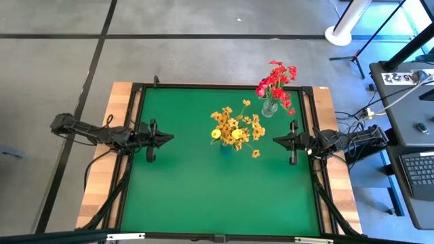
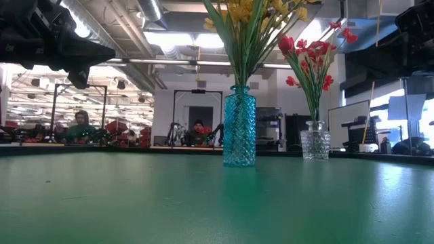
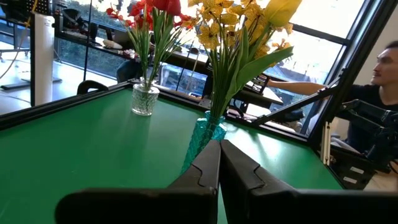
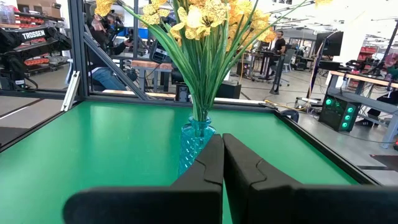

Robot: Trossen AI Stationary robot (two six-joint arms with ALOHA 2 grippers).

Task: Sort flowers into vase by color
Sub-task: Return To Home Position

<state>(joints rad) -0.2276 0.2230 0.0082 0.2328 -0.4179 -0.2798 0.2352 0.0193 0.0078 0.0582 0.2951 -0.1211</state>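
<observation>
Yellow tulips and yellow-orange clusters (image 1: 236,129) stand with their stems in a blue glass vase (image 2: 239,126) near the table's middle. Red tulips and red clusters (image 1: 277,83) stand in a clear glass vase (image 2: 315,144) toward the far right. Both vases rest upright on the green table. My left gripper (image 1: 171,137) hovers shut at the left edge, pointing at the yellow bunch. My right gripper (image 1: 275,140) hovers shut at the right edge, facing the blue vase (image 4: 194,144). In the left wrist view both vases show, the clear vase (image 3: 144,99) and the blue vase (image 3: 205,137).
The green table surface (image 1: 203,190) has a raised dark frame (image 1: 139,95) along its edges. People sit at workbenches in the room beyond the table (image 2: 81,125). A person (image 3: 382,81) shows past the right side.
</observation>
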